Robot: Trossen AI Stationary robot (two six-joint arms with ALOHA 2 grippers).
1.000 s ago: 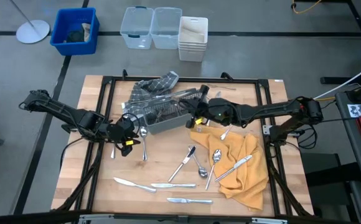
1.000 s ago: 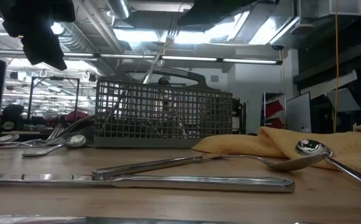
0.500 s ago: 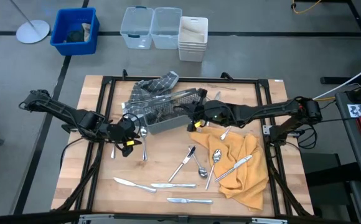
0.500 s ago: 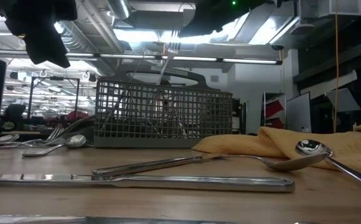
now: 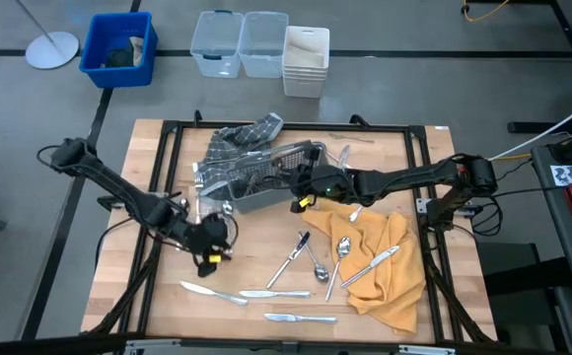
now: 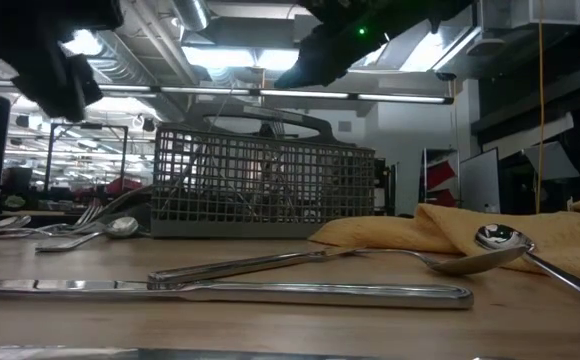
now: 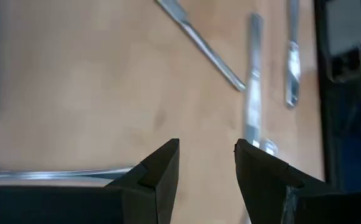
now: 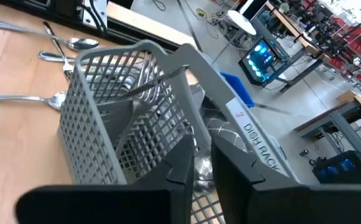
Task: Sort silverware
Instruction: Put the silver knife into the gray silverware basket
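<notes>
The right hand (image 5: 299,197) hovers over the caddy (image 5: 261,179) at centre frame, fingers slightly parted, empty. The left hand (image 5: 210,258), open and empty, must now descend on a knife (image 5: 213,292) at lower left of the desk (image 5: 266,237).

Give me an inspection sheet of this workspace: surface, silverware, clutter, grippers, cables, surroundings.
Surface: wooden table in a black frame.
Job's things: silverware loose on the wood and on the cloth; three knives near the front edge; more pieces in the grey mesh caddy.
Clutter: yellow cloth; checked grey cloth behind the caddy.
Grippers: left gripper open above bare wood; right gripper over the caddy, jaws slightly apart.
Cables: yellow cable at the right.
Surroundings: blue bin, clear bins on the floor.
</notes>
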